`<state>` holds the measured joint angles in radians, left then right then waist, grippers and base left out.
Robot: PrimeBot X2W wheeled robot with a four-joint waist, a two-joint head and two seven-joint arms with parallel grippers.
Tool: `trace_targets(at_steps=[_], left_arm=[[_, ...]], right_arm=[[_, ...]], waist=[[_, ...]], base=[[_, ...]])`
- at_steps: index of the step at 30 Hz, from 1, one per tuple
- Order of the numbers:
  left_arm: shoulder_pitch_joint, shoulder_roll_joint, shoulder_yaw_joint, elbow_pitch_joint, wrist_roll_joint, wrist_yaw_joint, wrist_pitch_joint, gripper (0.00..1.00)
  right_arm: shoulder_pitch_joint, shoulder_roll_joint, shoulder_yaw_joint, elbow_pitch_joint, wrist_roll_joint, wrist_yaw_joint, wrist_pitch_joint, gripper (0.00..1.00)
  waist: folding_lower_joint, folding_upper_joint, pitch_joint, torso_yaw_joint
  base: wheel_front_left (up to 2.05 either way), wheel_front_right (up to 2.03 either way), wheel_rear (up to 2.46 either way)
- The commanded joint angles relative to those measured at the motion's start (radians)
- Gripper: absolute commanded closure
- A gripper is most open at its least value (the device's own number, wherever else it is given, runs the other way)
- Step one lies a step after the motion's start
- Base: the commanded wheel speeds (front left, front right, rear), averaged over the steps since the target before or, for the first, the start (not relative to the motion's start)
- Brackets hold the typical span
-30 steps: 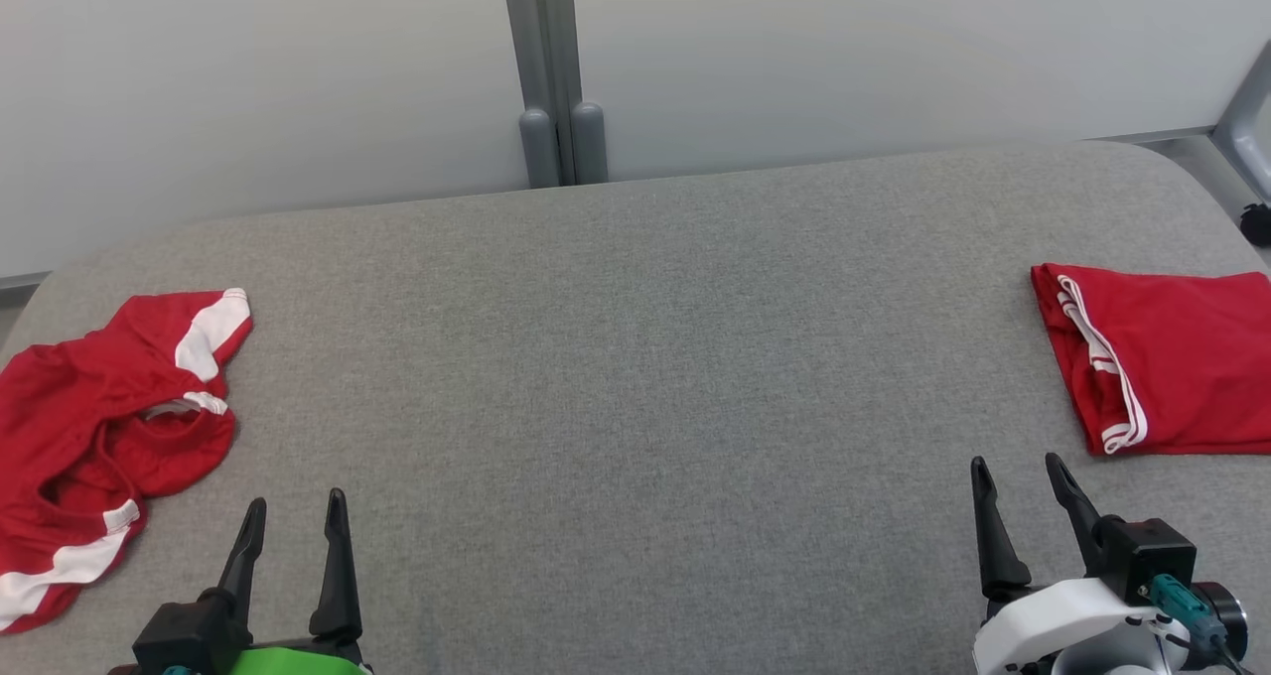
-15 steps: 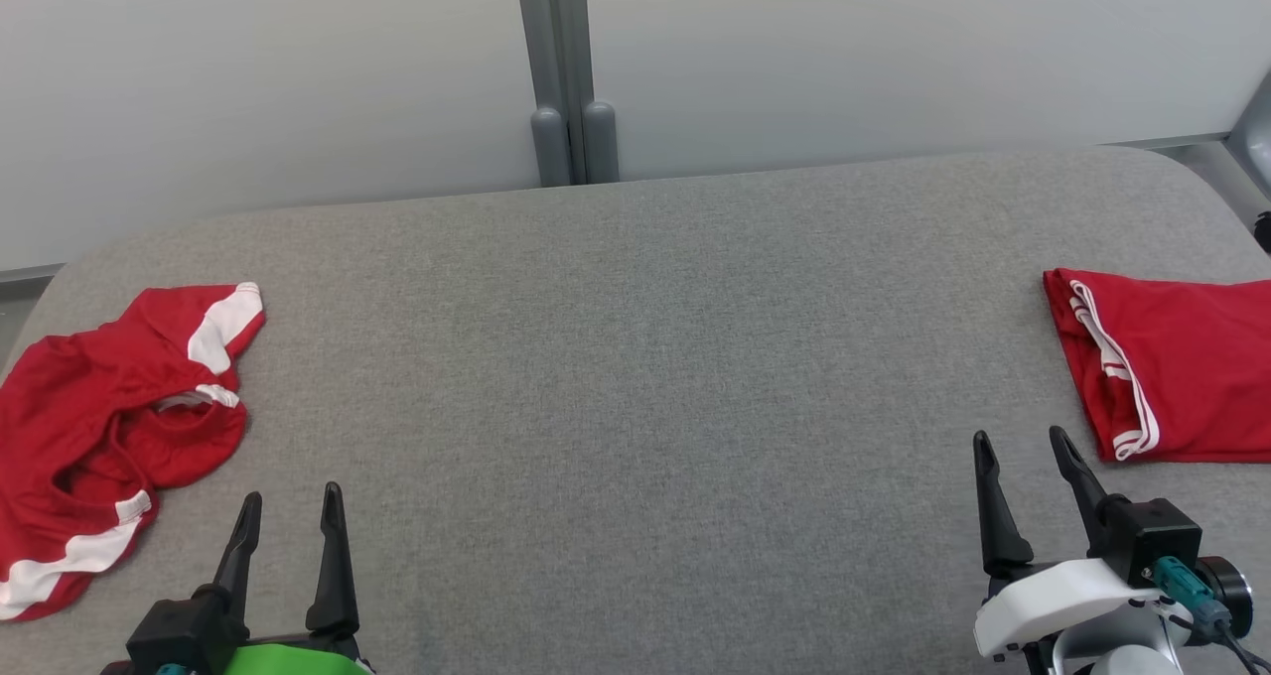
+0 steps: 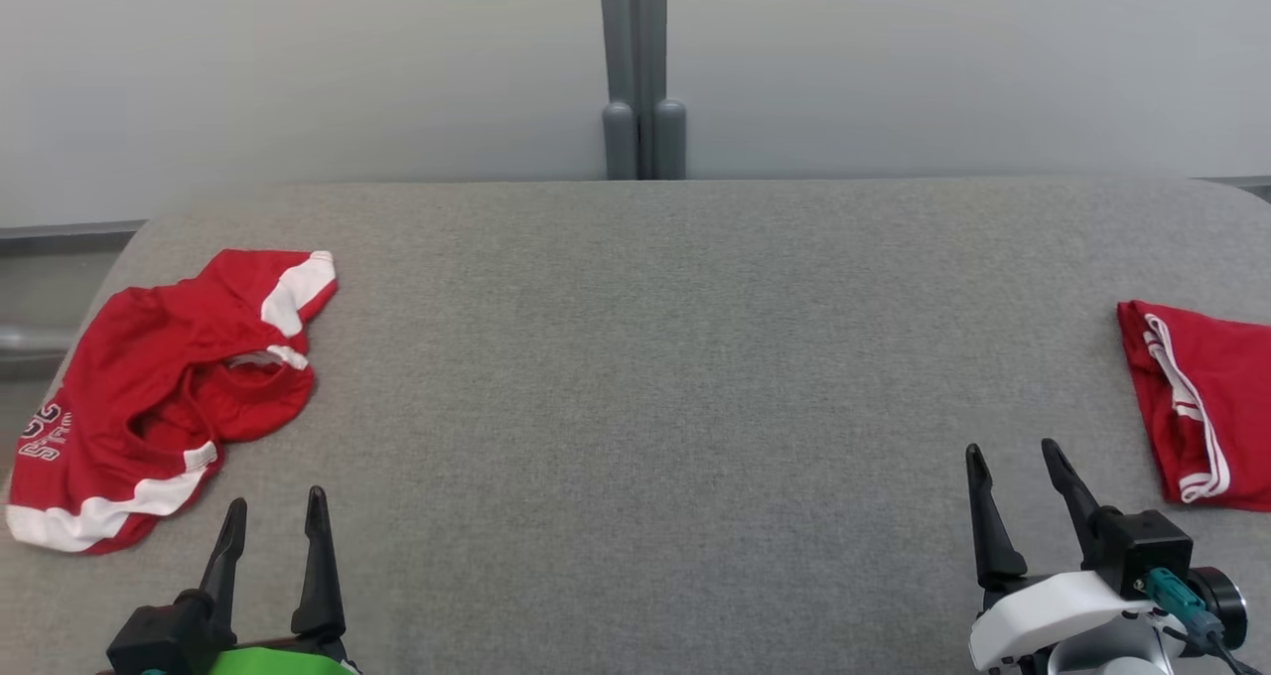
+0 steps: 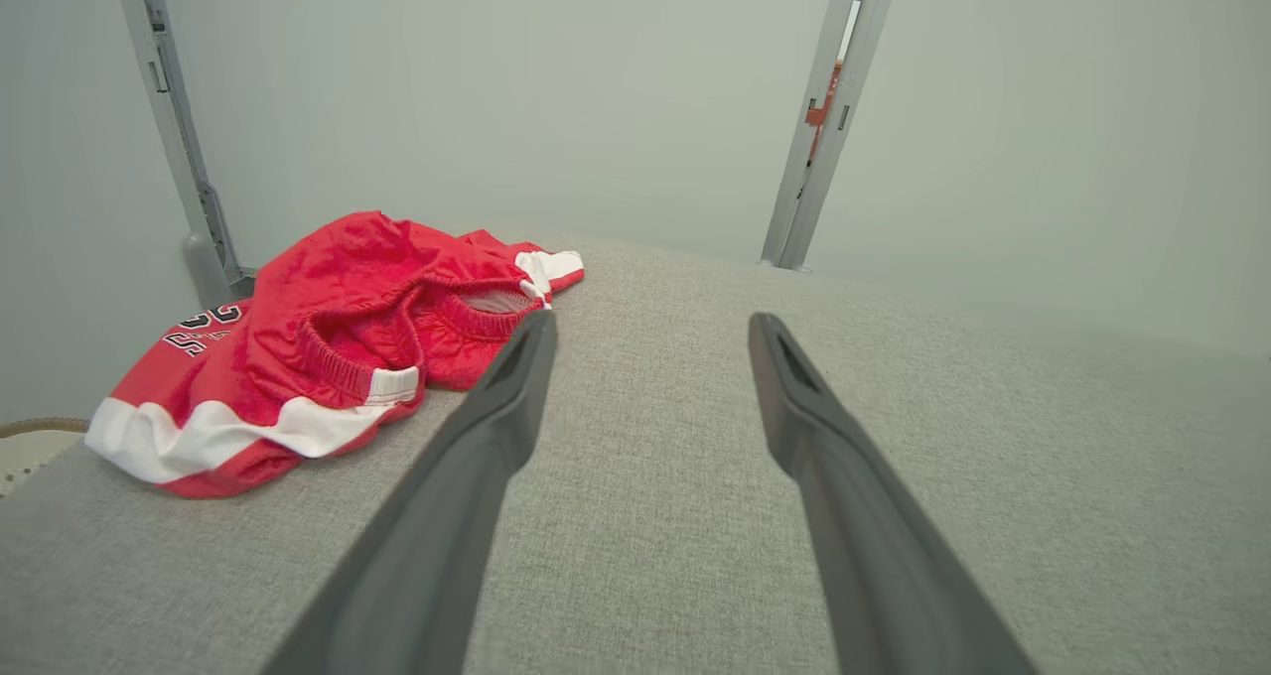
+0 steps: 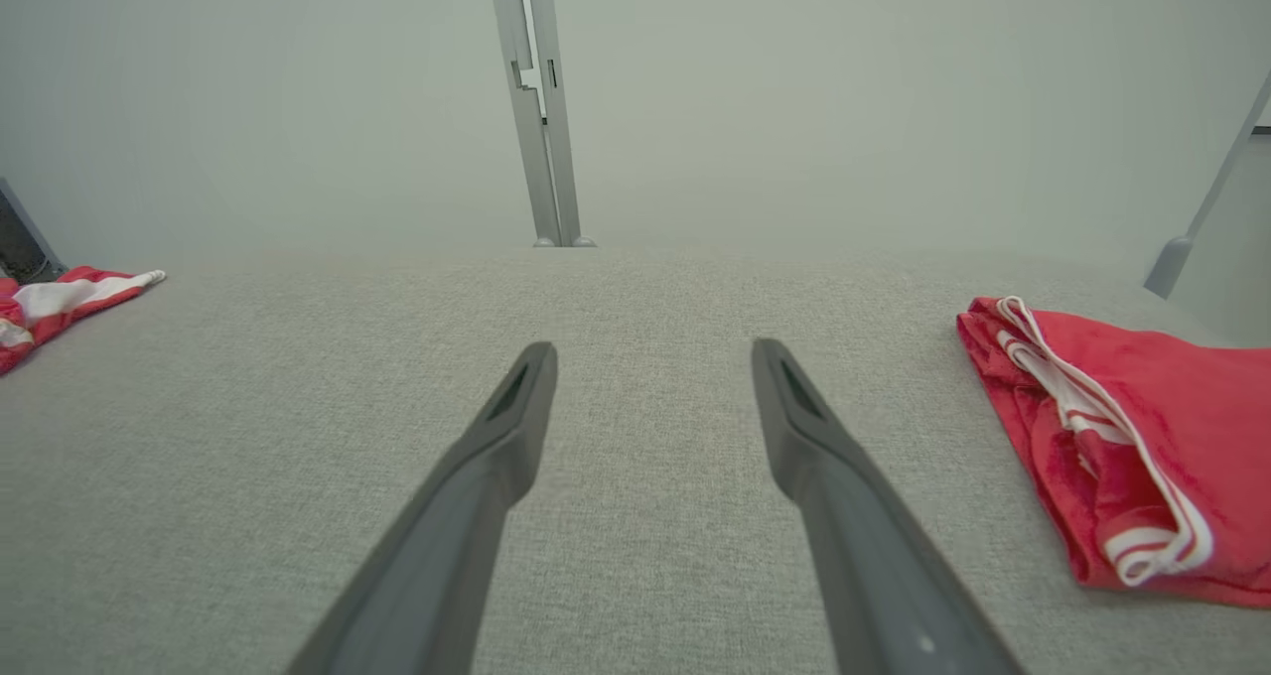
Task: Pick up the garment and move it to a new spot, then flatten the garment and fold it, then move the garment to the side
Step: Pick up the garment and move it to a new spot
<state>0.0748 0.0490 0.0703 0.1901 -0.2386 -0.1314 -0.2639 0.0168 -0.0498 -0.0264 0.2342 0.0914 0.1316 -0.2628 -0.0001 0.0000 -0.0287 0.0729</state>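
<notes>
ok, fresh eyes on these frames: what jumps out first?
Red on grey: a crumpled red garment with white trim lies at the left end of the grey table, and a folded red garment sits at the right end. At the near edge, the left gripper and right gripper are both open and empty, touching neither garment.

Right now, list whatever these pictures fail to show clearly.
- Folded red fabric garment with white trim: its right part is cut off by the right edge in the head view and the right wrist view.
- Crumpled red fabric garment with white bands: its printed lettering is partly folded under and unreadable, and the right wrist view's left edge cuts most of it off.
</notes>
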Motion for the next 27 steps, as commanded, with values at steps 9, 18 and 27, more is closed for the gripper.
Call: trace_targets(at_steps=[9, 18, 27], left_arm=[[0.036, 0.003, 0.071, -0.018, 0.029, 0.006, 0.0, 0.0], [0.056, 0.003, 0.11, -0.03, 0.033, 0.005, 0.0, 0.0], [0.057, 0.003, 0.124, -0.028, 0.025, 0.01, 0.0, 0.0]], right_arm=[[0.038, -0.002, 0.002, -0.024, 0.03, -0.002, -0.002, 0.0], [0.041, -0.002, 0.029, -0.023, 0.052, -0.002, -0.002, 0.0], [0.045, -0.002, 0.038, -0.012, 0.06, -0.002, -0.002, 0.0]], waist=[[0.0001, 0.0, -0.019, 0.237], [0.0001, 0.0, -0.03, 0.347], [0.0001, 0.0, -0.033, 0.393]], base=[[0.0, 0.0, 0.0], [0.0, 0.0, 0.0], [0.0, 0.0, 0.0]])
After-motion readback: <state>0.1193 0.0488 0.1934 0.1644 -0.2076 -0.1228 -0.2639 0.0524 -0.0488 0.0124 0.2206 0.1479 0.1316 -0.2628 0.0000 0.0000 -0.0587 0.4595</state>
